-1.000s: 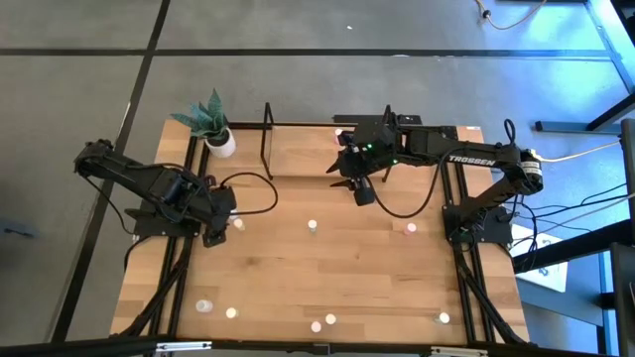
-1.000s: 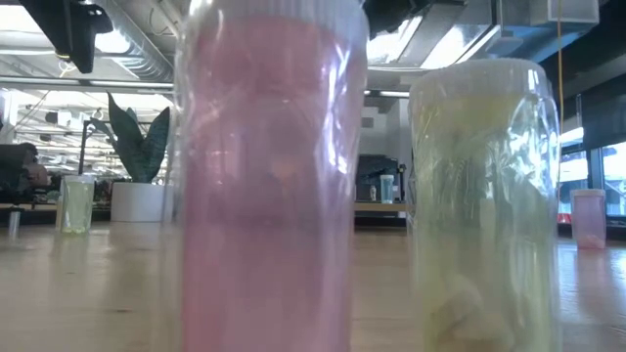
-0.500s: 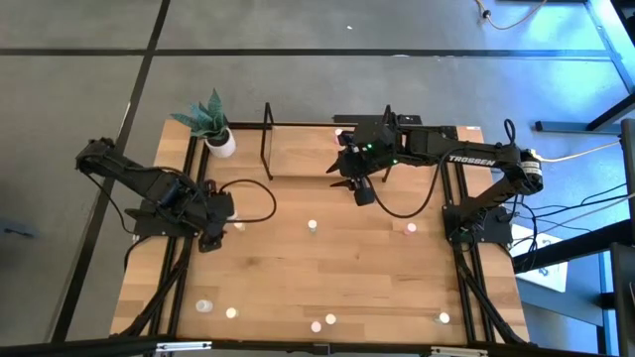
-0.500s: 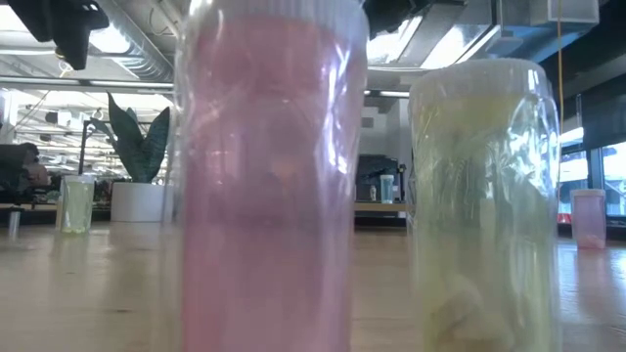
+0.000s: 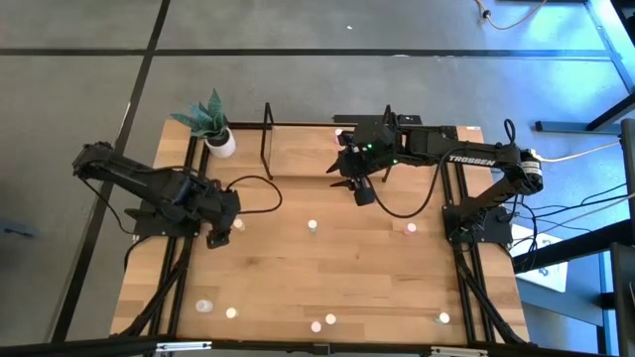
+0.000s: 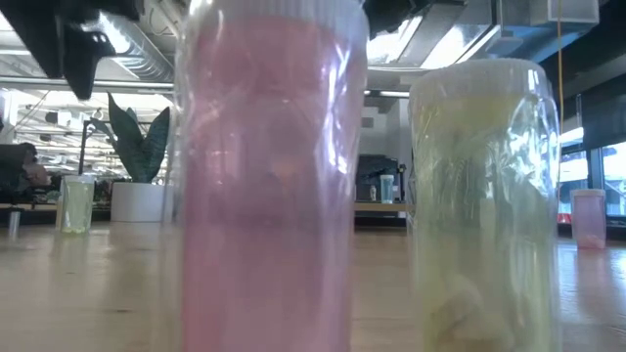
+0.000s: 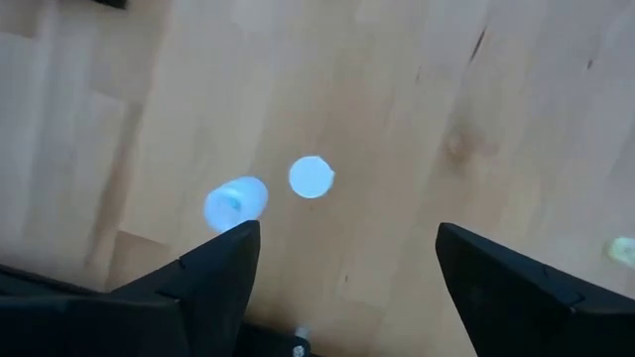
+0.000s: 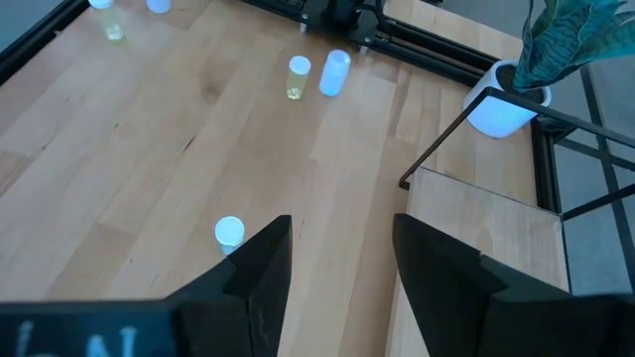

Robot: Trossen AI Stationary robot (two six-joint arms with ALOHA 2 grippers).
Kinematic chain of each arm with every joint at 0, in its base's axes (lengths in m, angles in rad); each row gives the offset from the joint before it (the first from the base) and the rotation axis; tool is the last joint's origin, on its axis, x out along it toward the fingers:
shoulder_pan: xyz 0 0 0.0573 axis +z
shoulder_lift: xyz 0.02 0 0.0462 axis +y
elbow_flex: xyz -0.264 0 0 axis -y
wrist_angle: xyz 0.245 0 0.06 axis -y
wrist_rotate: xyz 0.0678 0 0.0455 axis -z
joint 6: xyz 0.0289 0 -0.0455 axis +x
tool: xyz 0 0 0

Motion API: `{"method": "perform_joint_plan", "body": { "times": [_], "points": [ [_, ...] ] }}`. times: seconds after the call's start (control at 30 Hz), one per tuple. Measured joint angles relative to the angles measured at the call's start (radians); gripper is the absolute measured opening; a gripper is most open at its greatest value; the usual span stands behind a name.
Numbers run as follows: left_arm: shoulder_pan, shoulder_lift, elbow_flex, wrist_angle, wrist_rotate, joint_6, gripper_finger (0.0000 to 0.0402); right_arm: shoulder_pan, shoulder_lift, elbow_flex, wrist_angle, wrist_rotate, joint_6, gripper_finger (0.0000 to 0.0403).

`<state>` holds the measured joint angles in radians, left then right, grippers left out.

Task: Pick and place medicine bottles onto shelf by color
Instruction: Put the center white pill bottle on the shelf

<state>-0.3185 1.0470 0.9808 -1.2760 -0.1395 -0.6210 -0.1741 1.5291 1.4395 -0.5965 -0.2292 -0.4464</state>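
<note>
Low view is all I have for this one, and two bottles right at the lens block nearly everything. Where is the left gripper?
Observer: The high view shows the left gripper over the left part of the table, beside a small bottle.
Operator: Is it holding one?
Observer: No. Its wrist view shows open fingers with nothing held between them.
Operator: And the right arm?
Observer: The right gripper hangs close to the shelf, open, with nothing between its fingers.
</note>
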Motion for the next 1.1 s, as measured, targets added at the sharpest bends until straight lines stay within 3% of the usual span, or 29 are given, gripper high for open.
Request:
{"method": "perform_joint_plan", "body": {
  "times": [0.23,0.5,0.73,0.93,1.1],
  "points": [
    [0.1,0.0,-0.081,0.039,0.004,0.009,0.0299,0.0,0.0,0.0,0.0,0.0,0.0,0.0179],
    [0.316,0.0,-0.103,0.045,0.05,-0.018,0.0299,0.0,0.0,0.0,0.0,0.0,0.0,0.0179],
    [0.462,0.0,-0.103,0.102,0.055,-0.278,0.0299,0.0,0.0,0.0,0.0,0.0,0.0,0.0179],
    [0.471,-0.001,-0.132,0.061,0.054,-0.508,0.0299,0.0,0.0,0.0,0.0,0.0,0.0,0.0179],
    [0.471,-0.001,-0.213,0.123,0.057,-0.598,0.0298,0.0,0.0,0.0,0.0,0.0,0.0,0.0179]
  ]
}}
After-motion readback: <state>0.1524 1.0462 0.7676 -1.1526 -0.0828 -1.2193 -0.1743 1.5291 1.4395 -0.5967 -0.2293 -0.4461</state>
